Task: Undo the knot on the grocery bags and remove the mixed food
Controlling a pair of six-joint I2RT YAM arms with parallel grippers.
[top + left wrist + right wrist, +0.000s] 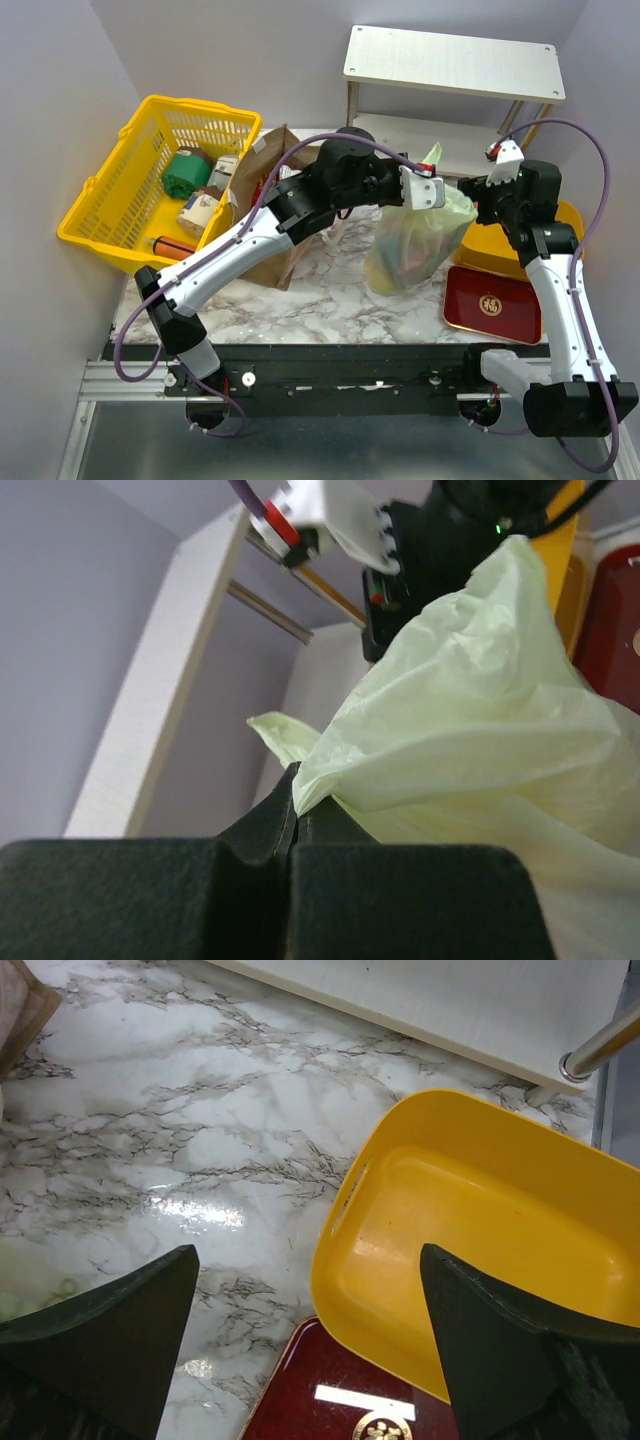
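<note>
The pale green plastic bag stands on the marble table, its top pulled up. My left gripper is shut on that bunched top, and thin plastic spills out between the closed fingers. I cannot pick out the knot itself in the pinched plastic. Dim coloured food shapes show through the bag's wall. The brown paper bag stands behind my left arm. My right gripper hovers just right of the bag top, open and empty, above the table.
A yellow mesh basket at the left holds a green can and cartons. Right of the bag lie a yellow tub and a dark red tray. A white shelf stands at the back right.
</note>
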